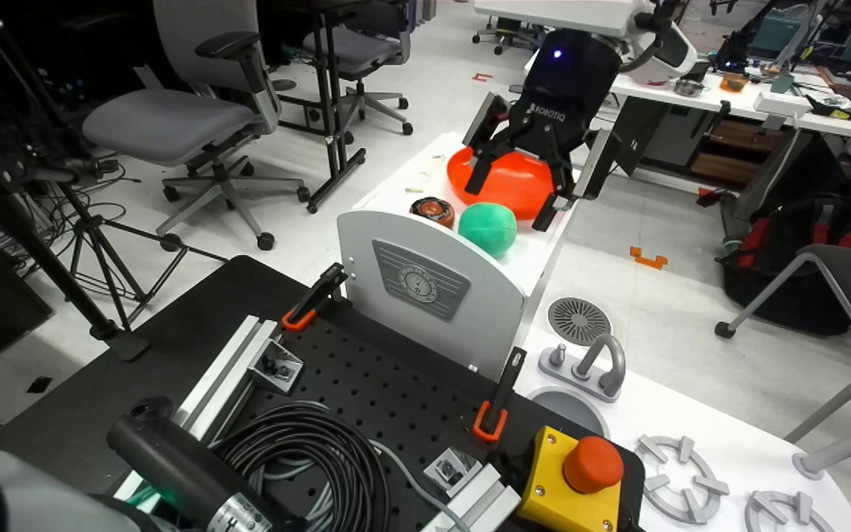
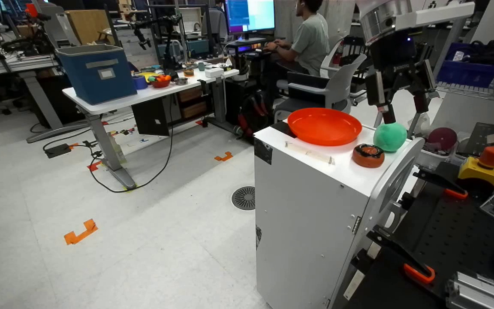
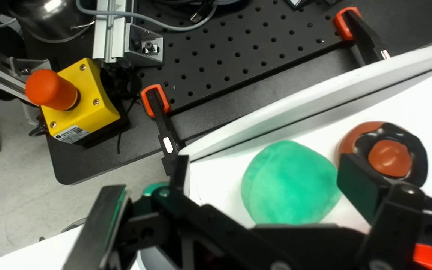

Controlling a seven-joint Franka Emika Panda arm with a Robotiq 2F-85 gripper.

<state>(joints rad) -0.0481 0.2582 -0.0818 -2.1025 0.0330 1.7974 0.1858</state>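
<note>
Green ball (image 3: 291, 183) rests on a white cabinet top (image 2: 341, 171) below the claw (image 1: 510, 198), and in the wrist view it shows in the gap between the two fingers (image 3: 360, 189). The claw hangs with its jaws spread wide and has hold of nothing. In an exterior view one fingertip appears just above the crown of the ball; whether the two touch cannot be told. Judging by that wide spread and by how the claw points down at the ball, the step in hand seems to be lining up ahead of a grip. In the wrist view the ball lies nearer one finger than the other, so the next move probably calls for a small sideways shift to centre the claw, then a descent until the pads stand on either side, and only after that a closing. Room looks tight on the nearer finger's side: a brown and black ring-shaped thing (image 3: 390, 157) lies beneath that finger, just beside the ball, and could be knocked on the way down. An upright grey panel (image 1: 425, 325) stands below the claw, just past the ball, so drifting that way risks a scrape. Beside the claw and lower than its fingertips sits an orange-red bowl (image 2: 324, 126), which the descent should also clear.
</note>
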